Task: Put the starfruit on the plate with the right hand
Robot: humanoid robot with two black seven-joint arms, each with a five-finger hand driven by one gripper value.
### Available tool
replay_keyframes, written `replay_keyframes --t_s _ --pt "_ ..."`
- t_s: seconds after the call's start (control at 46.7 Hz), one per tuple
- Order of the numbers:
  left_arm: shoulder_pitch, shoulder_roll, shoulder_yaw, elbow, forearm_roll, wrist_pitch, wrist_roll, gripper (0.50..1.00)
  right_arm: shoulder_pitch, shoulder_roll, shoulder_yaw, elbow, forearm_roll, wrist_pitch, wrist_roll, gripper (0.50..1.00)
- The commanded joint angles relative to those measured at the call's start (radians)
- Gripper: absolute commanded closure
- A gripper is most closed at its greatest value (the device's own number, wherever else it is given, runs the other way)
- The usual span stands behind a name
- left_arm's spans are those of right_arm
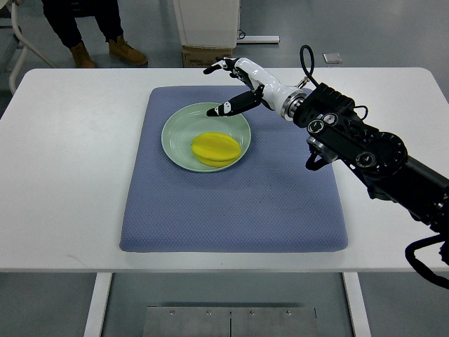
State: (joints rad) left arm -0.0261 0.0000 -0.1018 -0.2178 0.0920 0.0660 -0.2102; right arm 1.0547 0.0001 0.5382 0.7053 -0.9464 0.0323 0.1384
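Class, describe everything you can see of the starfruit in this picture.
The starfruit is bright yellow, waxy-looking and ridged lengthwise. It looks whole and lies on its side in the pale green plate, toward the plate's right and near rim. Only the plate touches it. The right hand, fingers spread, hangs above the plate's far edge, clear of the fruit.

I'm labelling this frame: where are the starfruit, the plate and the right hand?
starfruit [215, 149], top view, middle of its yellow body.
plate [177, 130], top view, bare green inner surface.
right hand [235, 88], top view, middle of hand.
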Motion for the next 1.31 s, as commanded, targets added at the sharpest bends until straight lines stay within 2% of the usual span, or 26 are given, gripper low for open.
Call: replay_keyframes --t_s 0.0,0.193,0.493,0.921,1.285 --pt "0.0 0.0 0.001 0.0 0.0 0.0 0.0 0.5 -0.024 0.0 0.058 -0.009 0.0 -0.011 0.0 0.5" --pt "0.0 0.0 0.001 0.0 0.0 0.0 0.0 0.5 -0.085 0.0 0.195 -0.056 0.006 -0.061 0.003 0.5" --pt "0.0 0.0 0.001 0.0 0.0 0.0 0.0 0.5 -0.128 0.0 0.287 -0.096 0.127 -0.146 0.004 0.5" --pt "0.0 0.0 0.001 0.0 0.0 0.0 0.0 0.5 -0.183 0.0 0.439 -0.141 0.207 -0.161 -0.003 0.5" --pt "0.0 0.0 0.001 0.0 0.0 0.0 0.0 0.5 -0.228 0.0 0.441 -0.138 0.21 -0.161 0.006 0.5"
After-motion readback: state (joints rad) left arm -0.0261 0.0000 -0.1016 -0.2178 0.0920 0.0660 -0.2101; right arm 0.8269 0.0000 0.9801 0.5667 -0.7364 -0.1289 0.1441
